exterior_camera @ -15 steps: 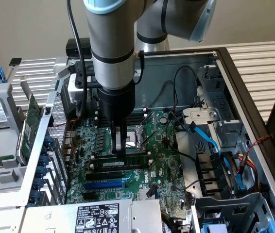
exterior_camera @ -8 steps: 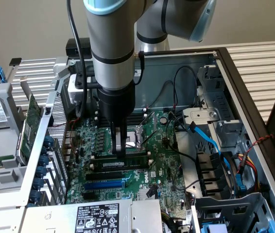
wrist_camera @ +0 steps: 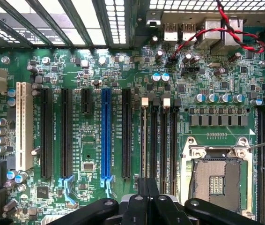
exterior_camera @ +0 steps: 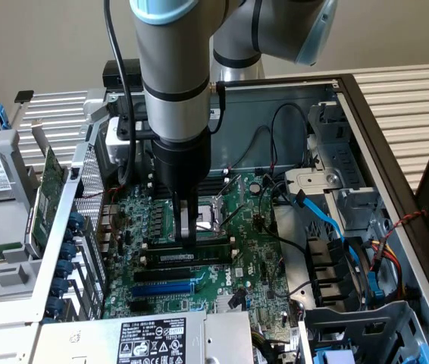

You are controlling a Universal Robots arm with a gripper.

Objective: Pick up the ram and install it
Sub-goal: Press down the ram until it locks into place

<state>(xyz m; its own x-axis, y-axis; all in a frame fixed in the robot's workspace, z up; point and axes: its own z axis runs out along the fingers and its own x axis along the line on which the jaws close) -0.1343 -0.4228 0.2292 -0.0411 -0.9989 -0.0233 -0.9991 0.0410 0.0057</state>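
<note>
Under gripper (exterior_camera: pixel 188 241), ram (exterior_camera: pixel 192 256) lengthwise along slots (exterior_camera: pixel 170 273)

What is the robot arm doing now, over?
Gripper shut, fingers down on the ram. Ram lying along a black memory slot on the motherboard. Nothing blocking it.

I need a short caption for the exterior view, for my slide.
Robot gripper with shut jaws pressing on the ram seated in a motherboard slot.

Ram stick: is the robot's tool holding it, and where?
The shut tool meets the ram at its top edge, near the middle; pinching or just pressing, I cannot tell.
</note>
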